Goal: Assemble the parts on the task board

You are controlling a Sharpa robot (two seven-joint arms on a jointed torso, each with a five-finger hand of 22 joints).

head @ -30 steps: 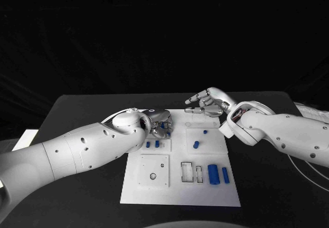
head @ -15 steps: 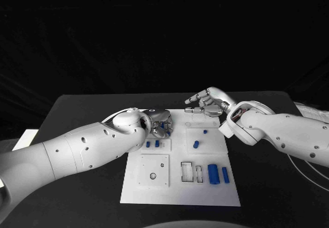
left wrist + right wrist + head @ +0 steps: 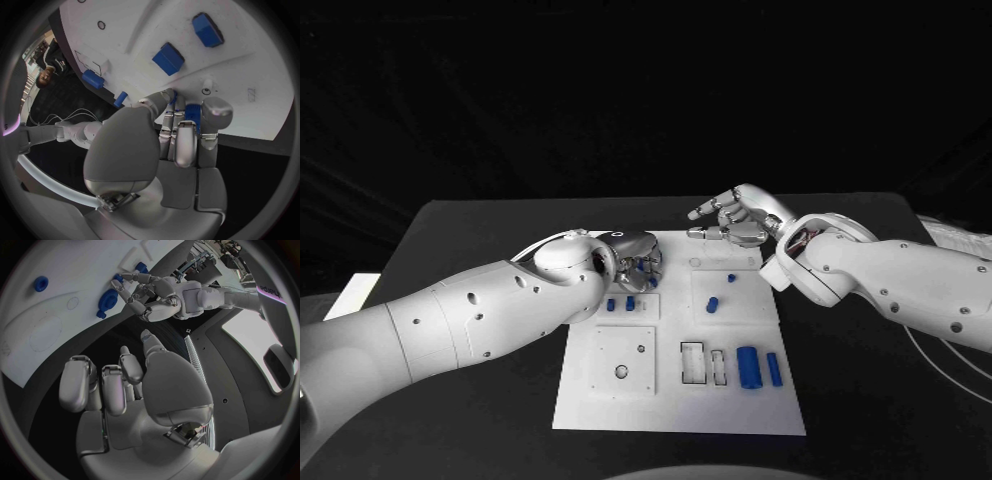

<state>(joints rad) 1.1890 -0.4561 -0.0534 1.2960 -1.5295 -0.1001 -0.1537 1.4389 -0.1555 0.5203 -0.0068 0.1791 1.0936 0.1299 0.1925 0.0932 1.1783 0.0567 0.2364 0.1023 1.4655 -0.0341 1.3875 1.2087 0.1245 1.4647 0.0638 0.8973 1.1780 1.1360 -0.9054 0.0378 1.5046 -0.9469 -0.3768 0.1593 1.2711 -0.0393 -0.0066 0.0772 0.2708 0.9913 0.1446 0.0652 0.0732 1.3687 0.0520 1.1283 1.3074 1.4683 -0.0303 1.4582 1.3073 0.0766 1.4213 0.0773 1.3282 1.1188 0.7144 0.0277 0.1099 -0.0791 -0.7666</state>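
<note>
The white task board [image 3: 678,400] lies in the middle of the black table. My left hand [image 3: 636,258] hovers over its far left part, fingers curled in, pinching a small blue part [image 3: 192,113] between thumb and fingers. Just beside it two short blue parts [image 3: 620,303] stand in the board. A blue peg [image 3: 713,304] and two long blue parts [image 3: 759,367] lie further right. My right hand [image 3: 733,218] hangs over the board's far edge with fingers apart and nothing in them; in the right wrist view its palm [image 3: 125,390] is bare.
Two narrow slots [image 3: 704,363] and a square plate [image 3: 625,362] with holes occupy the board's near half. A pale object [image 3: 352,294] sits at the table's left edge. Bare black table surrounds the board on both sides.
</note>
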